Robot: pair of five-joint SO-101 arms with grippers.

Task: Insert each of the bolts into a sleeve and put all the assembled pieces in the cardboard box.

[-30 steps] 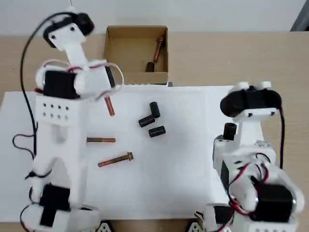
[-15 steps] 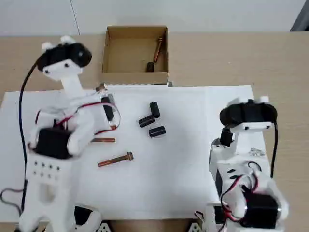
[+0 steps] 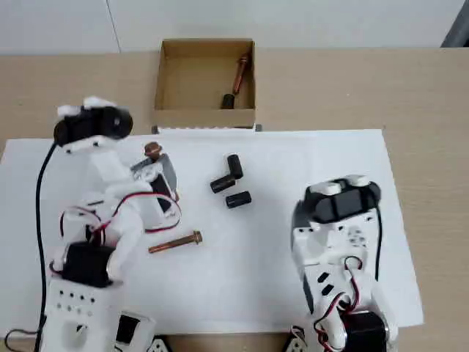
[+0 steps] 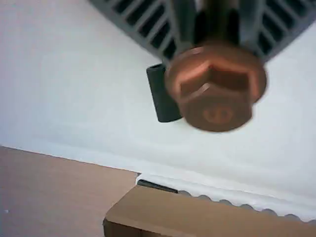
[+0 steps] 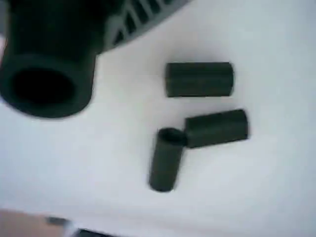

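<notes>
High view, left to right: the left tool is pressed around a copper bolt, holding it over the white sheet with the head uppermost; in the left wrist view that six-sided head faces the camera. A loose bolt lies flat on the sheet just beside the left arm. Beyond the sheet, on the bare bench, the cardboard box sits open with one assembled piece lying against its right wall. Three sleeves lie clustered mid-sheet, two touching at their ends and the third just beside them. The right arm stands over the sheet's right part, and in the right wrist view the right tool pinches a black sleeve, its open bore toward the camera.
</notes>
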